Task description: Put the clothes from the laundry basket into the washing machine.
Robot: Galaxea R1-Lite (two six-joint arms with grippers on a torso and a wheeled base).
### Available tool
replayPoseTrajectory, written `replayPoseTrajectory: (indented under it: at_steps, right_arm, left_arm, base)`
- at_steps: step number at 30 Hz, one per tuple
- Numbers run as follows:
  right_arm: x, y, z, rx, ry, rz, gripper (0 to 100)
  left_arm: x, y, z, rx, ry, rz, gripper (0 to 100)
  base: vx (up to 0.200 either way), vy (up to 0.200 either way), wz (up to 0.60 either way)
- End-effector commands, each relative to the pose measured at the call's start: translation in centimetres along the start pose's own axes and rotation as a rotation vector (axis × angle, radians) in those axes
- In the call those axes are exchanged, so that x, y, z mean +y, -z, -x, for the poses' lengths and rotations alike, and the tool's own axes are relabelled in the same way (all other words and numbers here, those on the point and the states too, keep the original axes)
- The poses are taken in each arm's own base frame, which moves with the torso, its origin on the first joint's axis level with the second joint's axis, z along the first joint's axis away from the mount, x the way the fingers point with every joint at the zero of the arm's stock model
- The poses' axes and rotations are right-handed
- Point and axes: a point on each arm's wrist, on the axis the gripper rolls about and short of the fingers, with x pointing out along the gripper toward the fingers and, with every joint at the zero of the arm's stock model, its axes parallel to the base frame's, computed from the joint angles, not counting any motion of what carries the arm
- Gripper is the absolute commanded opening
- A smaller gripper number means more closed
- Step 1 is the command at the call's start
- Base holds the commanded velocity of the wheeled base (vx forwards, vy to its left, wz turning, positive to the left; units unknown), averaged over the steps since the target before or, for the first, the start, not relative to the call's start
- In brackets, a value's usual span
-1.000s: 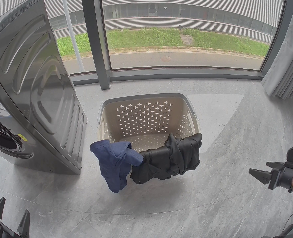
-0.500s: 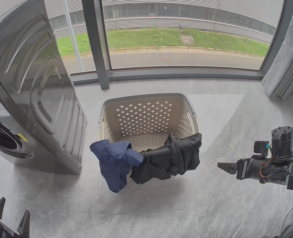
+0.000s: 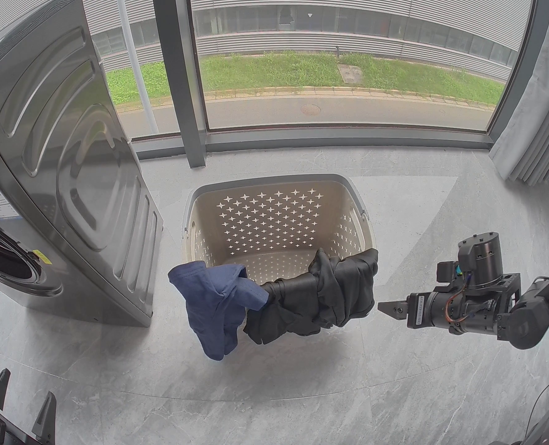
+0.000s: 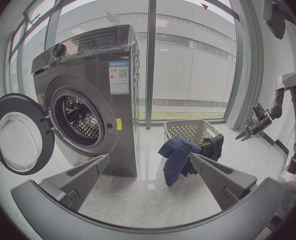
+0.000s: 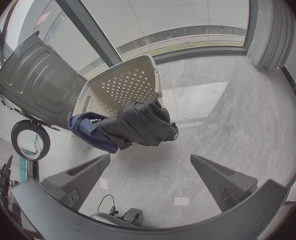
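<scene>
Black garment lies just left of your right pincer.
It hangs along the near rim of the laundry basket; that pincer, spread and empty, is nearer than your left pincer, also spread.

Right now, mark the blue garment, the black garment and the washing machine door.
blue garment (image 3: 215,319), head view, its hanging lower half.
black garment (image 3: 324,292), head view, its bunched middle folds.
washing machine door (image 4: 19,139), left wrist view, its glass window.

grey, seemingly stone floor, tall windows, pale curtain.
</scene>
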Motion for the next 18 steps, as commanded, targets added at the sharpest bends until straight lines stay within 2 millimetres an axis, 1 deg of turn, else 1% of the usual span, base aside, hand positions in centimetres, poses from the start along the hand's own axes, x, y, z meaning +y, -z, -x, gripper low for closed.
replayPoseTrajectory:
  at_steps: [1,5,6,8,13,18]
  right_arm:
    - [0.2,0.2,-3.0,0.024,0.01,0.003,100]
    - [0.3,0.3,-4.5,-0.007,0.0,0.01,100]
    - [0.3,0.3,-4.5,-0.007,0.0,0.01,100]
    - [0.3,0.5,-5.7,0.003,0.008,0.012,100]
    - [0.5,0.7,-7.4,0.013,0.007,0.012,100]
    - [0.5,0.9,-9.5,0.013,0.007,0.015,100]
  left_arm:
    - [0.0,0.5,0.0,-0.001,-0.001,0.001,100]
    - [0.0,0.5,0.0,-0.001,-0.001,0.001,100]
    - [0.0,0.5,0.0,-0.001,-0.001,0.001,100]
    - [0.0,0.5,0.0,-0.001,-0.001,0.001,100]
    - [0.0,0.5,0.0,-0.001,-0.001,0.001,100]
    - [0.0,0.5,0.0,-0.001,-0.001,0.001,100]
  base:
    - [0.0,0.0,0.0]
    - [0.0,0.0,0.0]
    - [0.0,0.0,0.0]
    - [0.0,0.0,0.0]
    - [0.0,0.0,0.0]
    - [0.0,0.0,0.0]
